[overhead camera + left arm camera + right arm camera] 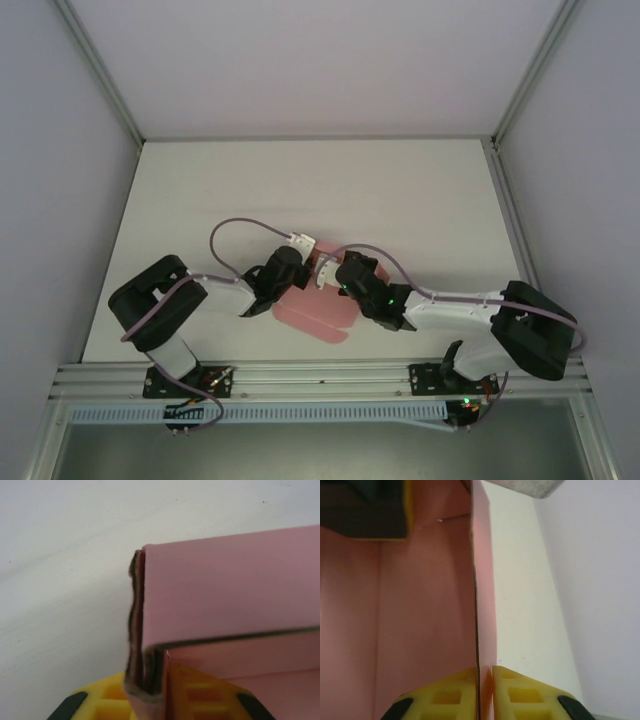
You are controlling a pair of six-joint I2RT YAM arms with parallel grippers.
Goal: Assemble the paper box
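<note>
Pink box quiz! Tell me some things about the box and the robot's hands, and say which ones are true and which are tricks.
1. The paper box is pink. True.
2. The right hand pinches a thin wall of the box between its yellow fingers. True.
3. The left hand hangs far away from the box. False: it grips a folded edge of the box.
4. The box lies in a far corner of the table. False: it lies toward the near edge, between the two arms.
</note>
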